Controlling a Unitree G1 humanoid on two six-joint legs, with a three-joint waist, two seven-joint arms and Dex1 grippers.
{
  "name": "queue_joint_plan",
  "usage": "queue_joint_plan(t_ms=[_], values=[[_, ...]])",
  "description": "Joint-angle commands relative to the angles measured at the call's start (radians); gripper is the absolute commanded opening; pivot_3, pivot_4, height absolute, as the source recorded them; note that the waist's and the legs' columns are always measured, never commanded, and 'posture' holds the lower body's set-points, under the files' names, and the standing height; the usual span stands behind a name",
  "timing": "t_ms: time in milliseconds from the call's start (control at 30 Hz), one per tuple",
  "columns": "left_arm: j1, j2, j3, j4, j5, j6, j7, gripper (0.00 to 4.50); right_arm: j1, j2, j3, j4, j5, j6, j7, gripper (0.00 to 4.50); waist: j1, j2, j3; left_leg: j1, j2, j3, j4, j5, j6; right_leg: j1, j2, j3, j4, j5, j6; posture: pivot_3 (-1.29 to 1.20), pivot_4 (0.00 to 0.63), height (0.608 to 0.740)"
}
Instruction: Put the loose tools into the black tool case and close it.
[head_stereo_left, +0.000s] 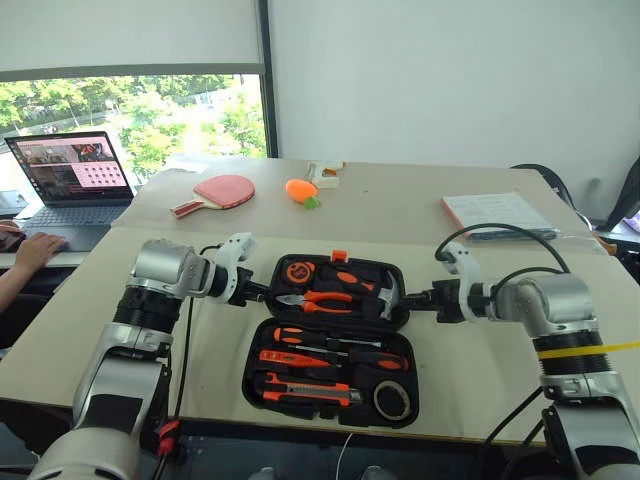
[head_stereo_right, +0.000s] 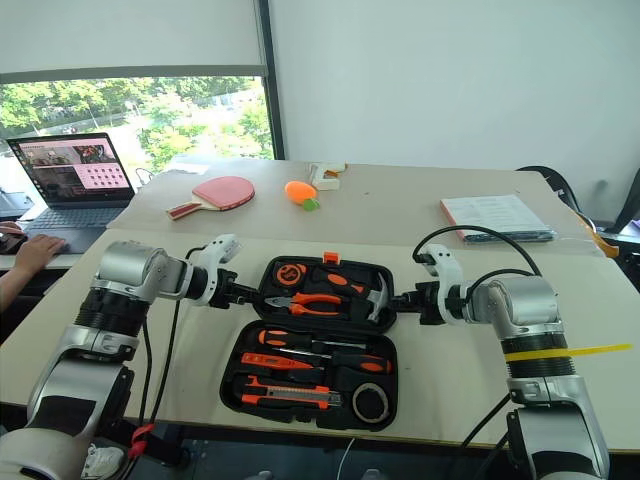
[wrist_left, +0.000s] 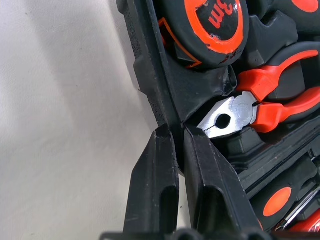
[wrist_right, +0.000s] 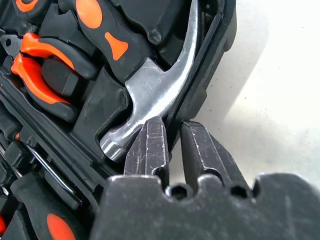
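Black moulded tool case (head_stereo_left: 330, 340) lay open on the table (head_stereo_left: 450, 240), tools seated; my left end effector (head_stereo_left: 254, 291) and right end effector (head_stereo_left: 420, 298) each pinched the far half's rim, probably to swing it shut.

A red table-tennis paddle (head_stereo_left: 222, 191) lies on the beige worktop (head_stereo_left: 400, 210). Just beside the paddle, on the side away from the window (head_stereo_left: 140, 120), sits an orange carrot-like toy (head_stereo_left: 300, 190). On the paddle's window side stands an open laptop (head_stereo_left: 72, 185), a person's hand (head_stereo_left: 35, 252) resting at its keyboard. Well apart from the paddle, past the toy, lies a booklet (head_stereo_left: 497, 214).
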Motion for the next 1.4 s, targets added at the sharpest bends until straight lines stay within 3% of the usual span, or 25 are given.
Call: queue_joint_plan(t_ms=[33,267,567,733,1000,1200,1400], values=[[0.026,0.002,-0.013,-0.005,-0.016,0.016,-0.002,0.0,-0.01,-0.037,-0.028,-0.048,0.027,0.009,0.019,0.02,0.001,0.0,0.0,0.0,0.0,0.0,0.0,0.0,0.0,0.0,0.0,0.0,0.0,0.0,0.0,0.0,0.15,0.737],[0.046,-0.018,0.049,-0.019,-0.04,-0.061,0.005,0.0,0.012,-0.001,-0.059,-0.084,0.032,-0.088,-0.003,0.01,0.002,0.0,0.0,0.0,0.0,-0.001,-0.001,0.0,0.0,0.0,0.0,0.0,-0.001,0.0,0.0,0.0,0.15,0.737],[0.118,-0.048,0.21,-0.158,-0.1,-0.308,-0.002,0.0,0.068,0.04,-0.147,-0.225,0.014,-0.332,-0.064,0.01,0.001,0.0,0.001,-0.004,0.0,-0.003,0.0,0.001,-0.001,-0.004,0.0,0.0,0.0,0.001,0.0,0.0,0.15,0.737],[0.152,-0.073,0.241,-0.209,-0.098,-0.474,0.001,0.0,0.138,0.06,-0.144,-0.328,-0.066,-0.538,-0.124,0.01,0.002,0.0,0.001,-0.015,0.0,-0.004,0.0,0.001,-0.002,-0.015,-0.001,0.0,0.002,0.002,0.0,0.0,0.15,0.737],[0.267,-0.085,0.205,-0.306,-0.046,-0.74,-0.001,0.0,0.366,0.027,-0.072,-0.443,-0.238,-0.926,-0.095,0.01,0.001,0.0,0.001,-0.021,0.0,-0.003,-0.001,0.001,-0.002,-0.02,-0.002,0.0,0.001,0.004,0.002,0.0,0.15,0.737],[0.419,-0.068,0.139,-0.375,0.073,-1.02,0.006,0.0,0.517,-0.005,-0.031,-0.364,-0.447,-1.333,-0.152,0.01,-0.003,0.0,0.001,-0.019,0.0,-0.002,-0.001,0.001,-0.002,-0.018,-0.002,0.001,0.001,0.004,0.002,0.0,0.15,0.737],[0.501,-0.081,0.125,-0.427,0.109,-1.098,0.047,0.0,0.602,-0.031,-0.008,-0.289,-0.546,-1.6,-0.172,0.01,-0.001,0.0,0.001,-0.008,0.0,0.006,0.0,0.001,-0.002,-0.009,-0.001,0.002,-0.002,0.004,0.002,0.0,0.15,0.737]])
